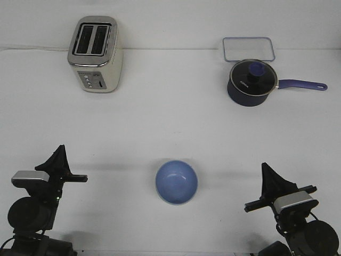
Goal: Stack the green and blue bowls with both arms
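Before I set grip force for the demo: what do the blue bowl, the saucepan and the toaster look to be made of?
Blue bowl: likely glazed ceramic or glossy plastic; smooth periwinkle surface with soft sheen.
Saucepan: dark navy coated metal, apparently; its lid looks like clear glass with a metal rim and a blue knob.
Toaster: cream body, painted metal or plastic, with a shiny brushed-metal top.

A single small round bowl [176, 182] sits upright on the white table [170, 122], near its front edge and roughly midway across it. Its glossy inside is light periwinkle blue and open to view, with nothing in it. A thin pale blue edge shows along the lower outside of the rim; whether that belongs to a second bowl beneath cannot be told
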You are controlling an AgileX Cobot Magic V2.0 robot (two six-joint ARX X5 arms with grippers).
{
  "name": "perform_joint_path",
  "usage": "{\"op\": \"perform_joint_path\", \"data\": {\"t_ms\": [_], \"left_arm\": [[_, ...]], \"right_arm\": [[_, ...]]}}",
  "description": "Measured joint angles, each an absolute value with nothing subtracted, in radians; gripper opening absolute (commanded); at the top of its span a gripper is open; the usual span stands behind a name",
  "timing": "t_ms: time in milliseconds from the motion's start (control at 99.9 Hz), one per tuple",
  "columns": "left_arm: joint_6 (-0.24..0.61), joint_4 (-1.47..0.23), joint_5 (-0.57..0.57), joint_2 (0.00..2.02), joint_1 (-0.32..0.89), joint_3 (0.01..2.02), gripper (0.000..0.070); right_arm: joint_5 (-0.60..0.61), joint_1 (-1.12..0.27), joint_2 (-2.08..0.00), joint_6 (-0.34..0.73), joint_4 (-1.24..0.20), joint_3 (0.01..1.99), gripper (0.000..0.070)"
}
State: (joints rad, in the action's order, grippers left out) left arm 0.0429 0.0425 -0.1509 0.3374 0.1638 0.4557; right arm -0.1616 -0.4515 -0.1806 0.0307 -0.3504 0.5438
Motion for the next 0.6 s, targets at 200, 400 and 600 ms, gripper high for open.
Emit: {"op": "perform_joint_path", "data": {"t_ms": [200, 400, 600], "left_arm": [[0.012, 0.052, -0.097, 0.299, 0.124, 0.432, 0.0014], [0.009, 0.054, 0.054, 0.178, 0.051, 0.252, 0.0013], [0.009, 0.092, 0.056, 0.021, 0.048, 0.088, 0.0013]], "right_arm": [[-0.161, -0.451, -0.181, 0.031, -0.350, 0.544, 0.0009], [-0.162, -0.451, -0.181, 0.031, -0.350, 0.544, 0.0009], [-0.162, -0.451, -0.181, 0.031, -0.350, 0.544, 0.0009]]}}
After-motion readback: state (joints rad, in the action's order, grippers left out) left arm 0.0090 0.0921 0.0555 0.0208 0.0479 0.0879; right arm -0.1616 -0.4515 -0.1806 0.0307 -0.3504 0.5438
